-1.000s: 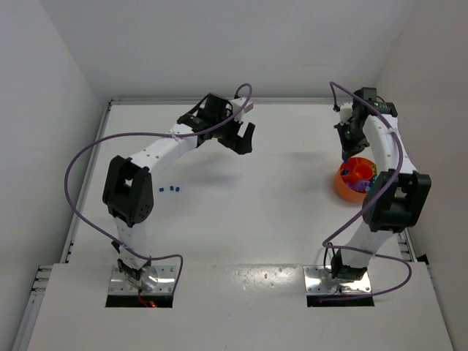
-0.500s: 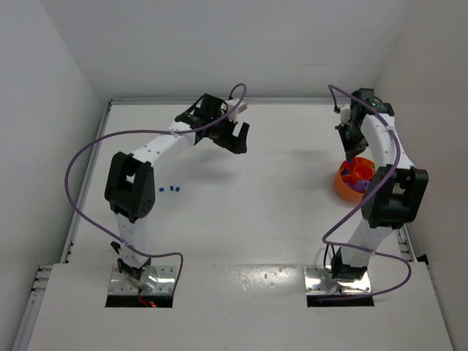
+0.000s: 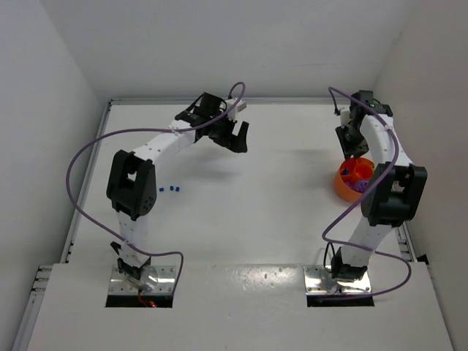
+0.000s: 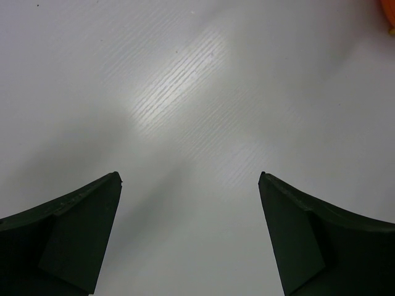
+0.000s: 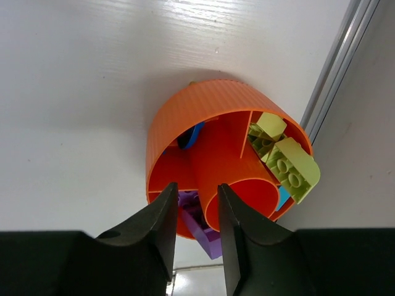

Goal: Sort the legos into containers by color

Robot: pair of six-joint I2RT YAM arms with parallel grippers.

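Note:
The round orange tub with inner dividers stands at the right edge of the table. My right gripper hangs just above it. In the right wrist view the tub holds lime green bricks, a purple brick, a blue piece and a teal piece in separate compartments. The right gripper has its jaws slightly parted with nothing between them. Small blue legos lie on the table left of centre. My left gripper is wide open over the far middle, showing only bare table between the left gripper fingers.
White walls close the table at the back and both sides. A metal rail runs right beside the tub. Purple cables loop off both arms. A sliver of orange shows at the top right corner of the left wrist view.
The right gripper's jaws have parted above the tub after being shut. The left gripper has drifted slightly left and back. The blue legos on the table have not moved.

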